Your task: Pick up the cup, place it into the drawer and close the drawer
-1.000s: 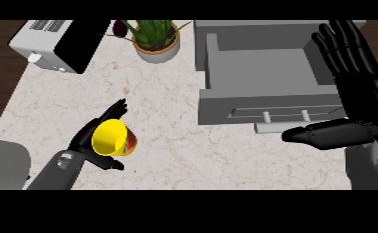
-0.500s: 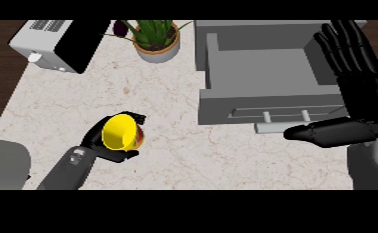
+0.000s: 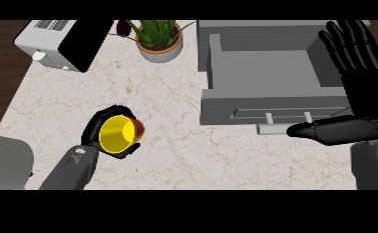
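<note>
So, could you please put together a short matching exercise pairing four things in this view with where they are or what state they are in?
Things:
1. cup
2. drawer
3. potted plant
4. right hand

Places or states:
A. open, fingers up, at the view's right edge
B. pulled open, nothing inside
C. held in the left hand
D. at the counter's far edge, beside the toaster

Pairs: 1-C, 2-B, 3-D, 4-A

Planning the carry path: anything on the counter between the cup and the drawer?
Head view: nothing. Only bare counter separates the cup, held in the left hand, from the open drawer. The plant stands farther back, off that line.
</note>
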Controlling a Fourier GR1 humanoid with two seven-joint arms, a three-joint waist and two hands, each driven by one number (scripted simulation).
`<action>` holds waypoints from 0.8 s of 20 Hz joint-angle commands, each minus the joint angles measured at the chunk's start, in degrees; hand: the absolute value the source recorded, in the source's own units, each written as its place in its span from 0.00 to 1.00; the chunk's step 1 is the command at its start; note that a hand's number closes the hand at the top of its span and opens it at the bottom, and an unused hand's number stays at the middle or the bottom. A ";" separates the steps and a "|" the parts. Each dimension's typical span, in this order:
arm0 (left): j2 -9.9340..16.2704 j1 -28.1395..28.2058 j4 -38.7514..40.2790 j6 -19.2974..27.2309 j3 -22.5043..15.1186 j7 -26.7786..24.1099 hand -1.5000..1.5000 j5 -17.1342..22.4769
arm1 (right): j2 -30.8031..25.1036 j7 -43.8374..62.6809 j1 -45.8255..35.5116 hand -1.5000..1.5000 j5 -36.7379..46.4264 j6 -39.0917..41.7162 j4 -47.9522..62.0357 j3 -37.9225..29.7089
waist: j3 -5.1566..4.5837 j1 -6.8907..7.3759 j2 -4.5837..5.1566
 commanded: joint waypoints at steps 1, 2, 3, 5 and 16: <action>-0.91 0.28 -0.32 12.67 10.11 -3.82 1.00 7.69 | -0.27 -1.17 1.66 0.00 0.02 0.27 0.40 -0.88 | 0.09 0.86 -0.07; -1.14 1.05 -0.62 15.69 12.85 -3.92 1.00 9.89 | -0.15 -0.66 2.08 0.00 -0.20 0.26 -0.40 -0.72 | 0.07 1.11 -0.26; -2.82 2.01 -0.65 14.32 13.96 -6.20 1.00 11.33 | -0.87 0.40 0.57 0.00 -1.14 0.13 -0.44 -1.82 | 0.02 0.85 -0.21; -2.36 0.43 -1.30 8.50 14.43 -8.61 1.00 12.35 | 0.18 -0.53 3.05 0.00 -0.89 0.97 -2.37 0.01 | 0.10 0.09 -0.36; -5.48 -10.74 -14.92 7.45 8.49 6.49 1.00 11.42 | -1.92 2.64 0.19 0.00 -0.98 1.02 -0.95 -1.45 | 0.30 1.20 -0.89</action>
